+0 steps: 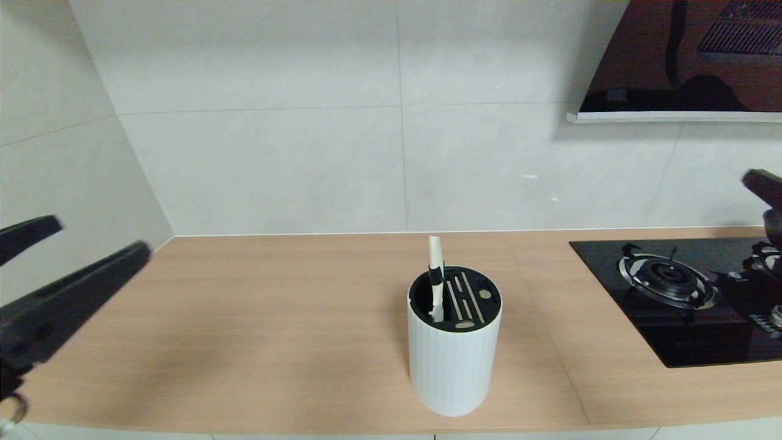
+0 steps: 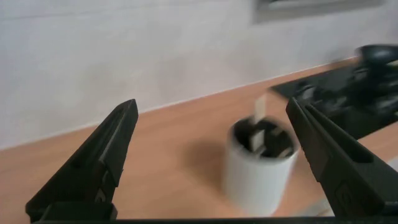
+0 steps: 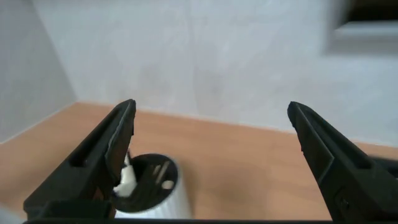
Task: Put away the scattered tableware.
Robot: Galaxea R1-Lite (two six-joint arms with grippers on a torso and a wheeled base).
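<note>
A white ribbed utensil holder (image 1: 452,360) with a black slotted top stands near the counter's front edge, right of centre. A white utensil handle (image 1: 435,269) with a black band sticks up from its left opening. My left gripper (image 1: 101,235) hangs open and empty above the counter's left end, well left of the holder. In the left wrist view the gripper (image 2: 211,107) frames the holder (image 2: 258,174) and the handle (image 2: 260,112) farther off. My right gripper (image 3: 211,107) is open and empty, high above the counter, with the holder (image 3: 152,186) below and beyond its fingers.
The wooden counter (image 1: 275,318) runs along a tiled wall. A black gas stove (image 1: 672,305) is set into its right end, with a dark pot (image 1: 773,220) at the view's edge. A range hood (image 1: 684,55) hangs above the stove.
</note>
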